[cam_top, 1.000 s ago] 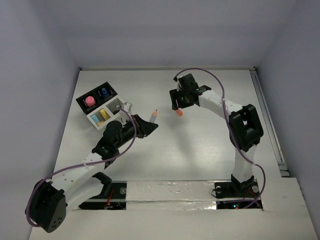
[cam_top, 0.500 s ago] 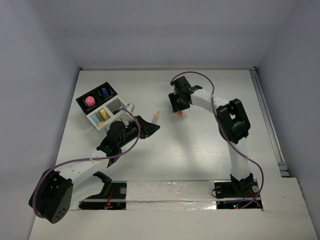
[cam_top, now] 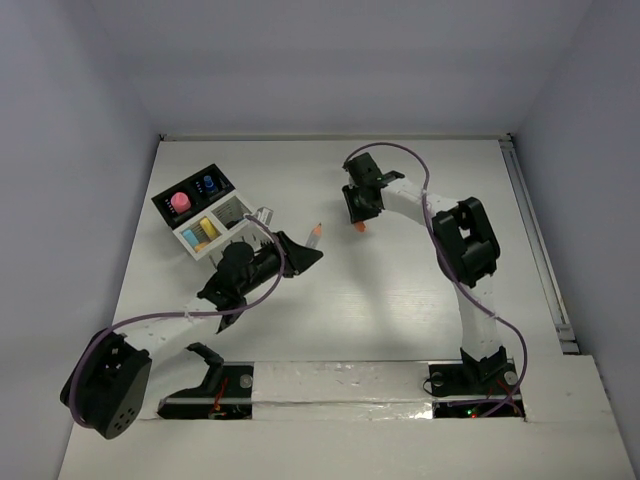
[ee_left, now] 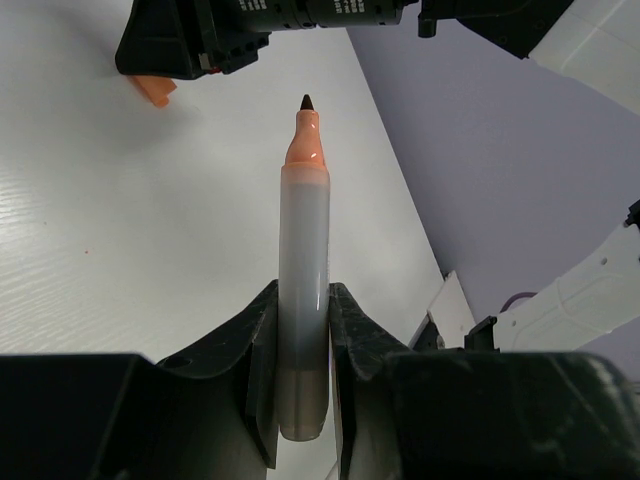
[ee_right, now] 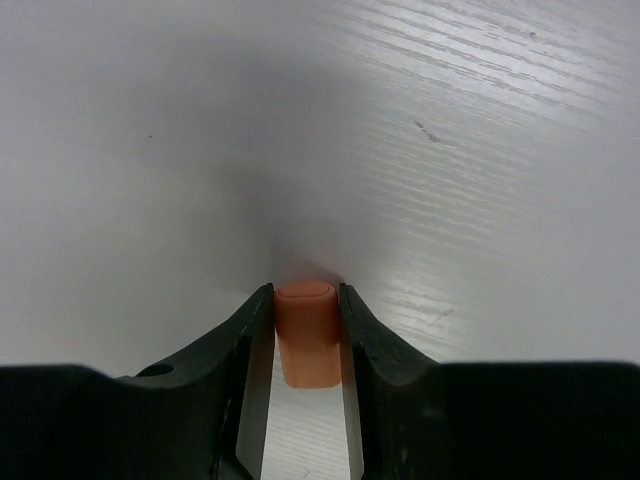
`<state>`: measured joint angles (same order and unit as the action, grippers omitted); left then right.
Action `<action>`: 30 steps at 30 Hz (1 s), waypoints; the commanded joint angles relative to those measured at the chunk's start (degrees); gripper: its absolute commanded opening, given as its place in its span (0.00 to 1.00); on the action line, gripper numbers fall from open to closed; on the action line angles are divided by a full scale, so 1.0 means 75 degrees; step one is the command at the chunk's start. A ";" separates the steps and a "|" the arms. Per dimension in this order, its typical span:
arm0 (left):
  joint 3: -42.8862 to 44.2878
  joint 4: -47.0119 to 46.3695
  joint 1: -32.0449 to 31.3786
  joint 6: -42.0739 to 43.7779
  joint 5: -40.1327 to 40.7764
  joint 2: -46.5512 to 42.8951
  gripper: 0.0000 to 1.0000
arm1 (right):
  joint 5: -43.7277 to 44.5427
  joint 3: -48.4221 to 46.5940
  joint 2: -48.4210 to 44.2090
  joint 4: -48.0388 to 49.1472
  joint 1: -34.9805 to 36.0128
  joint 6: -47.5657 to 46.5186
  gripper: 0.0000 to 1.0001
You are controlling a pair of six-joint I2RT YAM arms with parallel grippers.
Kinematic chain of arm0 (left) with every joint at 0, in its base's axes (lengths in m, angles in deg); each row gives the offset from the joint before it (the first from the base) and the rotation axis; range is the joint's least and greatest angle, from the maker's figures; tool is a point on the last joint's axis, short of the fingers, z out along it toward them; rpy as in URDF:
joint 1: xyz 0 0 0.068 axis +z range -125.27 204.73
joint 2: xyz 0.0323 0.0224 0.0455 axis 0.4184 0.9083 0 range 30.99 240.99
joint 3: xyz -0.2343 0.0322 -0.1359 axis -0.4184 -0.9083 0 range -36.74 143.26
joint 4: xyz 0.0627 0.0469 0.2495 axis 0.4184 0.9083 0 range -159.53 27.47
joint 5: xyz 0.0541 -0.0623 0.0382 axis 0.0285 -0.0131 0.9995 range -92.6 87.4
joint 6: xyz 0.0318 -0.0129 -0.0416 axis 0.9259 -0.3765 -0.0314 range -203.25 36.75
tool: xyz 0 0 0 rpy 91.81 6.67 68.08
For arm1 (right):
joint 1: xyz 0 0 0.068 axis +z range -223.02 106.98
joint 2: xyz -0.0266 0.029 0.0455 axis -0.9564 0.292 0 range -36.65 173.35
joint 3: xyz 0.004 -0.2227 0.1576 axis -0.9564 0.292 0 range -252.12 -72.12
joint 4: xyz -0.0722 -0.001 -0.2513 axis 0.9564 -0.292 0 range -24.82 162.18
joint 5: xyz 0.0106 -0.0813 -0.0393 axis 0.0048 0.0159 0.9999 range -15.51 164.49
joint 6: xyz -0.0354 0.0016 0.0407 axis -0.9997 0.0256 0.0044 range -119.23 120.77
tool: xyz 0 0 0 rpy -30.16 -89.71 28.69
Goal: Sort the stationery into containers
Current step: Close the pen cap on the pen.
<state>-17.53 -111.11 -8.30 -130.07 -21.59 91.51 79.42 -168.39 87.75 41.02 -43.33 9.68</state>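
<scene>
Pale lavender walls close in the white table (cam_top: 400, 300) at the back and on both sides, and a metal rail (cam_top: 535, 240) runs along its right edge. My left gripper (ee_left: 303, 300) is clamped on the lower barrel of a grey marker (ee_left: 303, 240), its orange neck and black tip bare and pointing away from me toward my other arm. I judge I hold it low and lengthwise so the tip end stands free to take its lid. My right gripper (ee_right: 305, 295) hangs nose-down over the middle of the table, fingers pressed to either side of the orange cap (ee_right: 306, 340); whether the cap is lifted or touching the surface I cannot tell. Gripping it by its flanks leaves one end exposed, which I take to be for pushing it onto the tip. The organizer (cam_top: 165, 208) sits near the back left corner, just behind my left wrist, with a pink piece (cam_top: 180, 202) and a blue-capped bottle (cam_top: 208, 184) in its black compartments and yellow and light blue sticks (cam_top: 201, 232) in a white one. Between marker tip and cap lies bare surface, so the approach looks open; the tight spot is the organizer so near my left forearm and its purple cable (cam_top: 262, 232).
</scene>
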 commanded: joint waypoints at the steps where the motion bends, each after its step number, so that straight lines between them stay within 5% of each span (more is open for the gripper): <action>1: -0.0041 -0.0759 -0.0083 0.0080 0.0163 0.0111 0.00 | 0.0351 0.0155 -0.1045 0.0754 0.0014 0.0662 0.09; 6: 0.0134 -0.1147 -0.0423 0.0324 0.0936 0.0392 0.00 | -0.0328 0.1583 -0.2908 0.3256 0.0014 0.2653 0.03; 12: 0.0533 -0.1217 -0.0563 0.1004 0.1792 0.0837 0.00 | -0.0599 0.2874 -0.4175 0.4714 0.0014 0.4258 0.02; 30: 0.0768 -0.1885 -0.0868 0.3103 0.2953 0.1295 0.00 | -0.1407 0.3285 -0.3954 0.5314 0.0553 0.5668 0.00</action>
<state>-14.08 -120.82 -14.21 -109.97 -0.36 100.77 69.54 -142.66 57.41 76.67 -39.94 50.20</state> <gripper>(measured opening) 0.162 0.340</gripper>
